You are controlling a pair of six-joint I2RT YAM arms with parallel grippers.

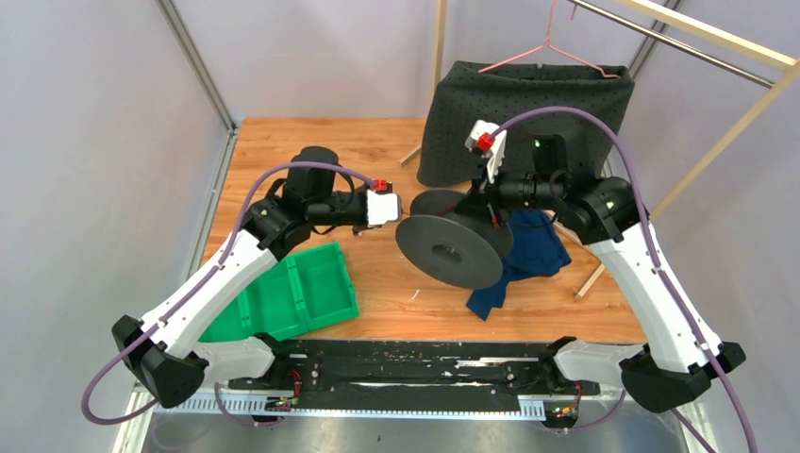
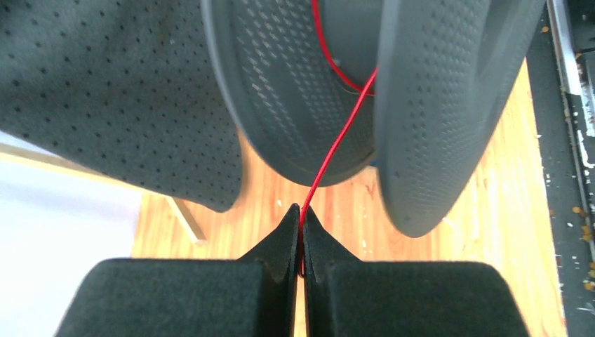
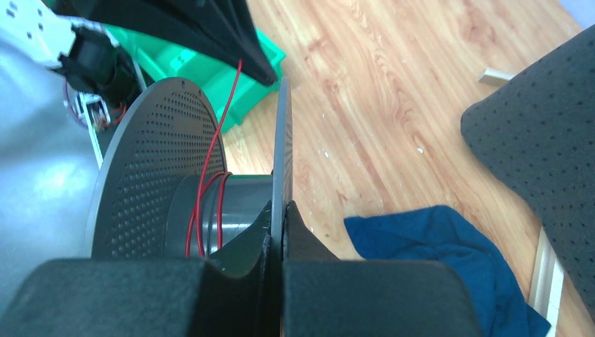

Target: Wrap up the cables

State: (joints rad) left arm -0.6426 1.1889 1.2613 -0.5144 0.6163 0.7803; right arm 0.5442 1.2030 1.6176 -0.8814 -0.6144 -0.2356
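A dark grey spool (image 1: 451, 247) stands mid-table, held off the wood. My right gripper (image 3: 282, 210) is shut on the spool's thin far flange (image 3: 282, 140). A thin red cable (image 3: 210, 161) is wound a few turns round the spool's hub and runs up out of it. My left gripper (image 2: 302, 210) is shut on that red cable (image 2: 337, 144), just beside the spool's rim; in the top view the left gripper (image 1: 394, 209) sits at the spool's left edge. No dark cable shows clearly.
A green bin (image 1: 300, 293) lies front left under the left arm. A blue cloth (image 1: 528, 250) lies right of the spool. A dark perforated fabric cover (image 1: 528, 113) and a wooden rack (image 1: 717, 104) stand at the back right.
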